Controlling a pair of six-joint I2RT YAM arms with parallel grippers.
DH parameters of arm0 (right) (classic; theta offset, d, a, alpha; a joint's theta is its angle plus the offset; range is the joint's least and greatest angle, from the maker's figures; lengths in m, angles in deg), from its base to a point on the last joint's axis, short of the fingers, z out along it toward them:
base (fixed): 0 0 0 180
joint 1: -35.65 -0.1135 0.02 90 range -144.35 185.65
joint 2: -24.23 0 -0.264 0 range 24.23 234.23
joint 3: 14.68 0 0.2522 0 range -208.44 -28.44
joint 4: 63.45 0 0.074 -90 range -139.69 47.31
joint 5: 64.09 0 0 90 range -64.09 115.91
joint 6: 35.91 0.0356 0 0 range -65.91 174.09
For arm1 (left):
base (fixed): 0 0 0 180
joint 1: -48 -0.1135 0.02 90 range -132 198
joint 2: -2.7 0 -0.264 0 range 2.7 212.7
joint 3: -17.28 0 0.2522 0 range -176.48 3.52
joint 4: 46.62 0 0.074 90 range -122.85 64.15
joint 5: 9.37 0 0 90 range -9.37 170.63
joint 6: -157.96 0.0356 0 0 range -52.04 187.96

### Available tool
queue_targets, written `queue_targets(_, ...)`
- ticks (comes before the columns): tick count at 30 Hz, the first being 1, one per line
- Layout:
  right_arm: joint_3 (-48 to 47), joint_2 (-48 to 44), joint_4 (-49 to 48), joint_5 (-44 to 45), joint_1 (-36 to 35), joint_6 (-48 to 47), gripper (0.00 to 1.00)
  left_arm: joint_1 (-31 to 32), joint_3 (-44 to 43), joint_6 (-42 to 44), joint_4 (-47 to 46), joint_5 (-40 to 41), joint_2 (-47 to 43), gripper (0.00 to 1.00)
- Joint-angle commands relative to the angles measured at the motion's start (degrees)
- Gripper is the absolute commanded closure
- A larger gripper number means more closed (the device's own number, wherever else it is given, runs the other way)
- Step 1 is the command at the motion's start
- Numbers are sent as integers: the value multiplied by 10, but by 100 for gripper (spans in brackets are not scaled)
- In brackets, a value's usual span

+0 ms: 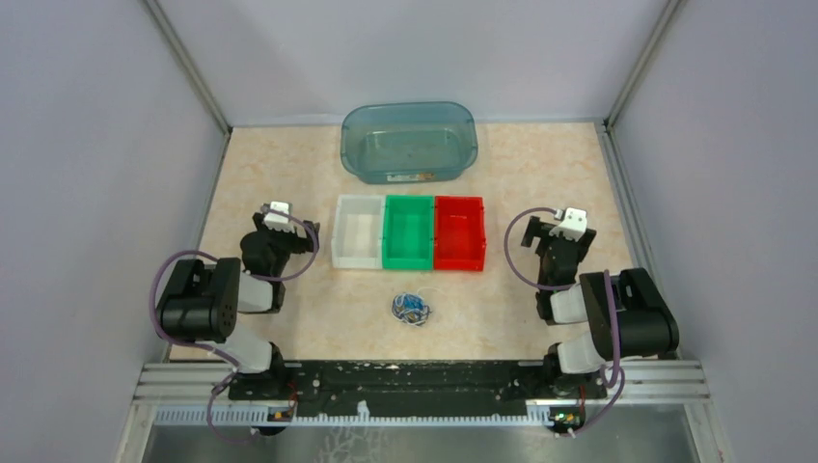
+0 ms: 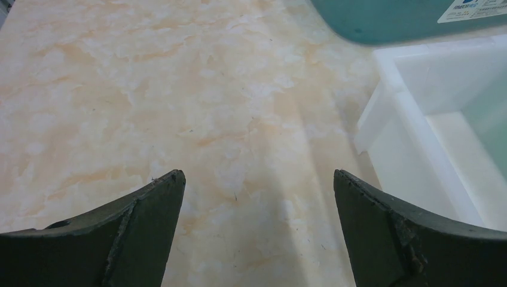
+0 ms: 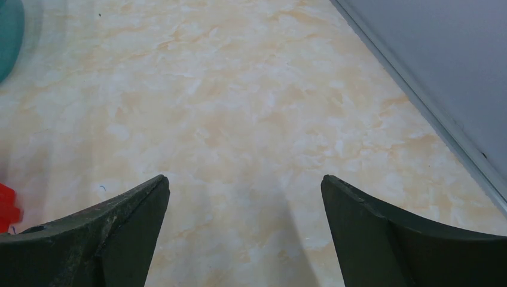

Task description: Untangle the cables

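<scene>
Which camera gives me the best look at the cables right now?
Top external. The cables lie in one small knot on the table, just on the near side of the green bin, between the arms. Neither wrist view shows them at all.

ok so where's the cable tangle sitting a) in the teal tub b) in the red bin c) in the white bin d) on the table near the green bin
D: the cables lie bundled on the table, just below the green bin in the top view, outside every container.
</scene>
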Motion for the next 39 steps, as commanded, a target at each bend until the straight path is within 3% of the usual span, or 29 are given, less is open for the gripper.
queue_targets(1,-14,-3,-35,-8,5,-3,1,3,-2,3,-23,-7,4,1)
queue_targets(19,-14,-18,-14,21,8,17,1,2,-8,-1,-16,-6,-4,1)
queue_targets(23,-3,-39,-28,2,8,2,1,0,-77,-2,170,-8,-59,0)
queue_targets(24,-6,-57,-3,35,5,8,1,1,-94,2,206,-12,-67,0)
queue_targets(27,-46,-142,138,91,4,40,1,-1,-134,13,301,-38,-87,0)
queue_targets(31,-128,-203,316,69,4,68,1,-2,-210,9,461,-88,-124,0)
queue_targets(34,-171,-207,417,120,5,233,1,-2,-263,7,549,-123,-145,0)
queue_targets(35,-192,-209,456,106,11,273,1,-2,-278,10,586,-135,-154,0)
queue_targets(39,-261,-219,546,-91,15,254,1,-3,-340,57,710,-223,-168,1)
